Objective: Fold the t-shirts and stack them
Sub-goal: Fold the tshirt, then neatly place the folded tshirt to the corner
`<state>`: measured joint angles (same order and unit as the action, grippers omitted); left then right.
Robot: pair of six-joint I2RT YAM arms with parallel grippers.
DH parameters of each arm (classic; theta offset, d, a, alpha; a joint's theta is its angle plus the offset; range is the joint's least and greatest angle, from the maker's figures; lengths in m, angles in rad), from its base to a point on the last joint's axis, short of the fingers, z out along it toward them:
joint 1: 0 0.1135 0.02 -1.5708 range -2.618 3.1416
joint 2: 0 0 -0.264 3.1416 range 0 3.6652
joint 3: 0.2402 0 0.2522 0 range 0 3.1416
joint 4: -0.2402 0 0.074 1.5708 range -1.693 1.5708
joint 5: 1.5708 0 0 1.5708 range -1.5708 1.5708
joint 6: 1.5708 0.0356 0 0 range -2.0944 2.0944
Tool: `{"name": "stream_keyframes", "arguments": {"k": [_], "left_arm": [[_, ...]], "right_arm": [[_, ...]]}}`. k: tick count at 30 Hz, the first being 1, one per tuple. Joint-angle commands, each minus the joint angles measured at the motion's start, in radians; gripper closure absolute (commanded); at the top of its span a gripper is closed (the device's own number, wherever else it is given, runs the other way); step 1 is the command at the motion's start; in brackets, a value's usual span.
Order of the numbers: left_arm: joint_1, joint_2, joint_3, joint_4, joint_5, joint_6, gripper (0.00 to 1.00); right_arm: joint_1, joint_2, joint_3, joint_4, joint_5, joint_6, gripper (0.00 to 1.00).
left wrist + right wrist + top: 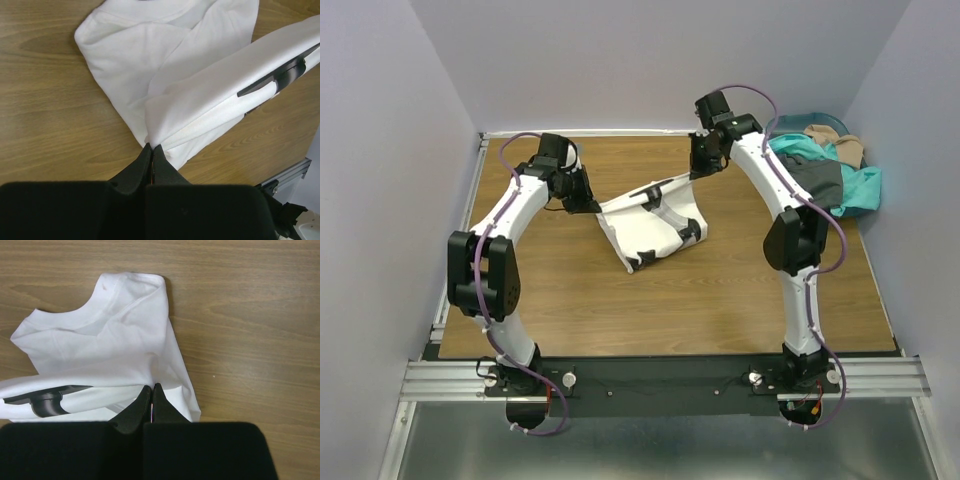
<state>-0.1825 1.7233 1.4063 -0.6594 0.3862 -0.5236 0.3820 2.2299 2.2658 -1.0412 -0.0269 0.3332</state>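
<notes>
left pincer [151, 148] is closed tight on one edge of the white t-shirt [650, 230]; right pincer [151, 388] pinches another edge. the left arm [505, 225] and right arm [790, 215] bend inward over the wood-grain worktop [570, 290], with the soft cloth stretched between them and its lower part creased on the wood. the other shirts [825, 170] lie heaped at the far right.

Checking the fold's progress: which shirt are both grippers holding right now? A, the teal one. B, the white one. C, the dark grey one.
B: the white t-shirt hangs stretched between the left gripper and the right gripper, each pinched shut on its edge.
</notes>
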Motion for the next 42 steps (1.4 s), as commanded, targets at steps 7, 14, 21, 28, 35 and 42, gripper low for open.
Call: {"name": "stream_keyframes", "arguments": {"k": [7,14,21,28,35,42], "left_arm": [[0.060,0.148,0.080,-0.034,-0.018,0.091,1.00],[0.090,0.232,0.144,-0.032,-0.055,0.093,1.00],[0.112,0.254,0.217,-0.019,-0.101,0.059,0.29],[0.109,0.168,0.134,0.067,-0.061,0.059,0.29],[0.089,0.039,-0.094,0.225,0.031,0.043,0.29],[0.075,-0.088,-0.332,0.454,0.143,-0.001,0.29]], "right_arm": [[-0.038,0.122,0.104,0.015,0.041,-0.059,1.00],[-0.046,0.185,0.149,0.033,-0.005,-0.069,0.81],[-0.057,0.174,0.179,0.047,-0.013,-0.098,0.18],[-0.057,0.082,0.097,0.076,-0.105,-0.138,0.17],[-0.048,-0.065,-0.135,0.190,-0.248,-0.152,0.19],[-0.014,-0.122,-0.308,0.282,-0.430,-0.135,0.19]]}}
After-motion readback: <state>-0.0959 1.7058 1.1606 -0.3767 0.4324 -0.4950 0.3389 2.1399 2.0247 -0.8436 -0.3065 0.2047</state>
